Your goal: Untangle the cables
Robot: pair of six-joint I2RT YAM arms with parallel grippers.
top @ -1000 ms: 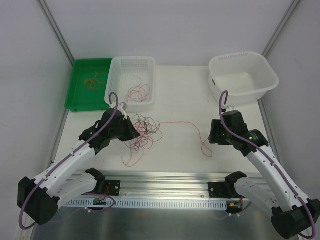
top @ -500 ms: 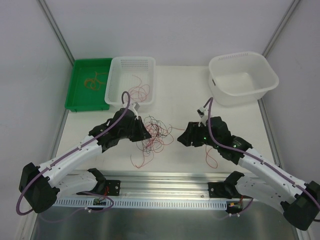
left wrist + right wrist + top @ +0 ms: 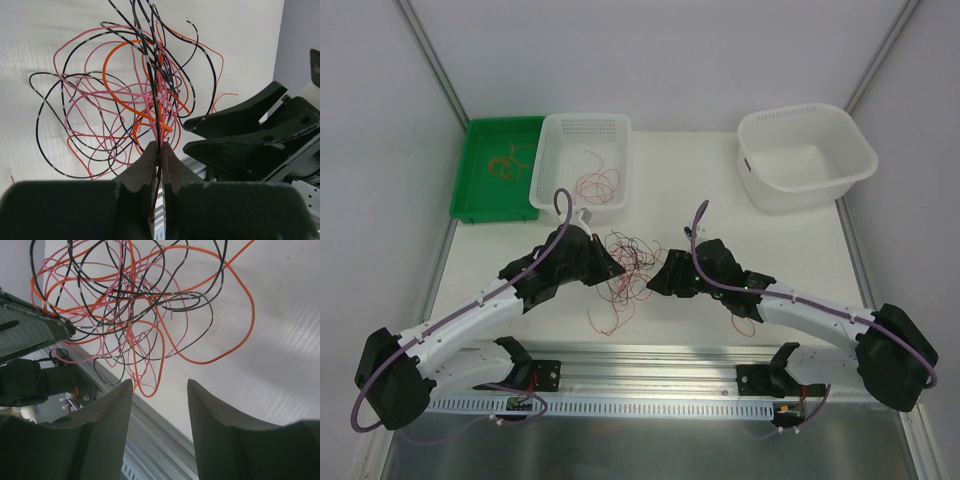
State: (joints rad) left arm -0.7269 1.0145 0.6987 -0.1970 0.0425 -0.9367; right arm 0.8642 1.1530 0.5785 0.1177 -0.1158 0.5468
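1. The cables (image 3: 628,268) form a tangle just in front of the white basket (image 3: 552,150).
2. The left gripper (image 3: 159,150), also before the basket, is clamped on several strands.
3. The right gripper (image 3: 159,386) hovers at the tangle's right side, jaws apart.

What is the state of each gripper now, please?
Left gripper: closed, pinching strands of the cables.
Right gripper: open, holding nothing, close to the tangle.

No lettering, label, brand mark, number or sign is showing clearly enough to be read in any of the three views.
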